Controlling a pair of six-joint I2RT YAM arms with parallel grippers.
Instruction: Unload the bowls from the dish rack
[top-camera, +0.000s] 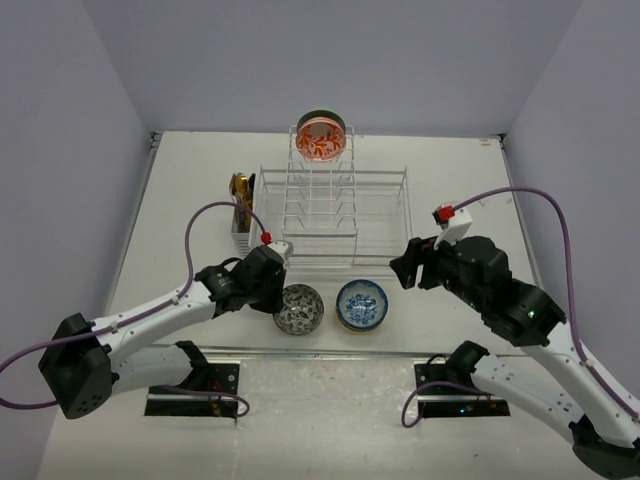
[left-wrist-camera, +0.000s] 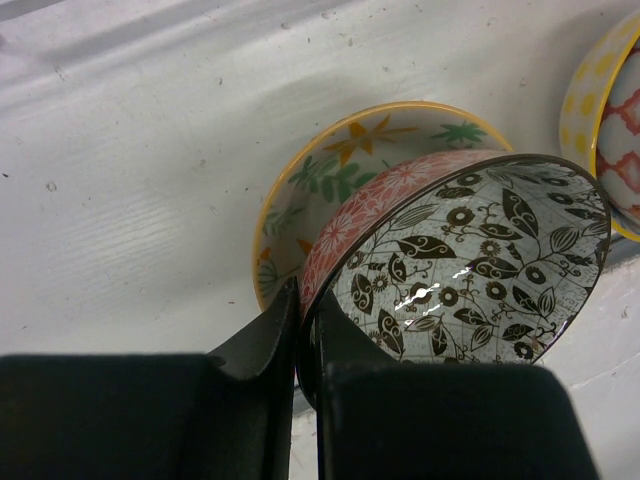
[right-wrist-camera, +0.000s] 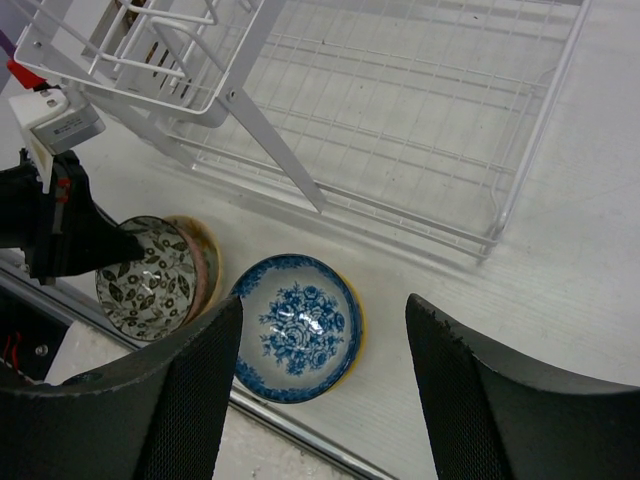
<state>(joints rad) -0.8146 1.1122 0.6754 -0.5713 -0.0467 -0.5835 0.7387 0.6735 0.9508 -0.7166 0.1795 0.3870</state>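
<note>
My left gripper (top-camera: 279, 272) is shut on the rim of a black-and-white leaf-patterned bowl (top-camera: 299, 308) with a red outside (left-wrist-camera: 470, 250). One finger is inside the rim and one outside (left-wrist-camera: 268, 335). That bowl is tilted over a yellow-rimmed leafy bowl (left-wrist-camera: 320, 175) lying on the table in front of the dish rack (top-camera: 330, 215). Right of it lies a blue-and-white bowl (top-camera: 361, 304), stacked on a yellow one. My right gripper (right-wrist-camera: 322, 305) hangs open to the right of the blue bowl (right-wrist-camera: 295, 330), holding nothing. A red-orange bowl (top-camera: 321, 138) stands upright at the rack's far end.
A small holder with gold utensils (top-camera: 241, 197) stands at the rack's left side. The rack's wire floor (right-wrist-camera: 400, 110) shows no bowls. A yellow-dotted bowl (left-wrist-camera: 612, 110) shows at the right edge of the left wrist view. The table's near edge (top-camera: 330, 352) runs just in front of the bowls.
</note>
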